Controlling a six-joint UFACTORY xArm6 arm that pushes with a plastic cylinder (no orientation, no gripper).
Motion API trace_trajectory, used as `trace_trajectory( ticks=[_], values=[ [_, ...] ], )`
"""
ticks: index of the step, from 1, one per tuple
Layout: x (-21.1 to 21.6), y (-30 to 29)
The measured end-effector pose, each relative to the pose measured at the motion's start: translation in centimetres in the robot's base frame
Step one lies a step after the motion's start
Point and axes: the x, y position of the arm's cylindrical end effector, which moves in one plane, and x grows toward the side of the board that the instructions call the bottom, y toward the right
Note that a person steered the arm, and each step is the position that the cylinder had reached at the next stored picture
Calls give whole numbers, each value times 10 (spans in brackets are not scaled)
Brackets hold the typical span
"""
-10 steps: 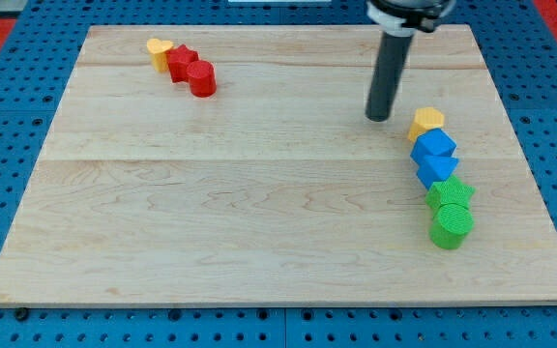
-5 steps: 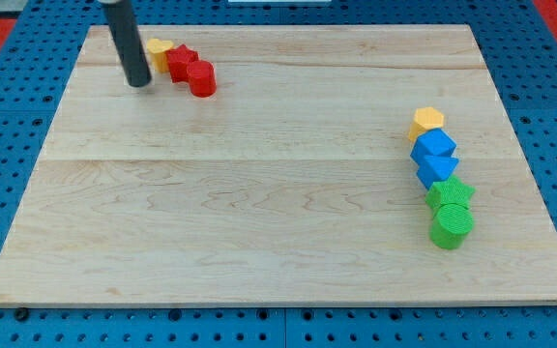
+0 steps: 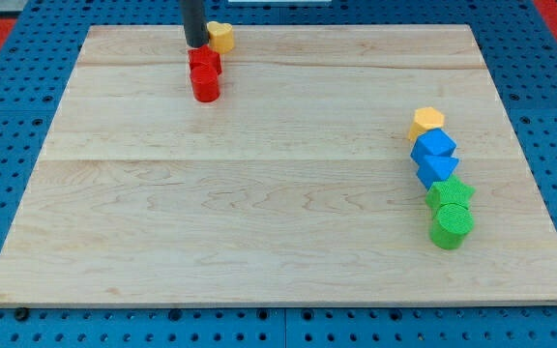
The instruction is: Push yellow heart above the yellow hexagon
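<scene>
The yellow heart lies at the view's top, left of centre, near the board's top edge. My tip touches its left side. The yellow hexagon sits far to the view's right, at the top of a column of blocks. Directly below my tip are two red blocks: one angular, one a cylinder.
Below the yellow hexagon run two blue blocks, a green star and a green cylinder. The wooden board lies on a blue pegboard.
My tip swept from the view's right to the far left, then pushed right. The yellow heart moved right and slightly up; the two red blocks shifted into a vertical pair.
</scene>
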Motion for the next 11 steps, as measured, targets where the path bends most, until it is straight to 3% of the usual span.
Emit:
trace_trajectory(
  ticks=[2,5,7,9,11],
  values=[
    [-22,12],
    [-8,110],
    [-11,71],
    [27,73],
    [68,161]
  ],
)
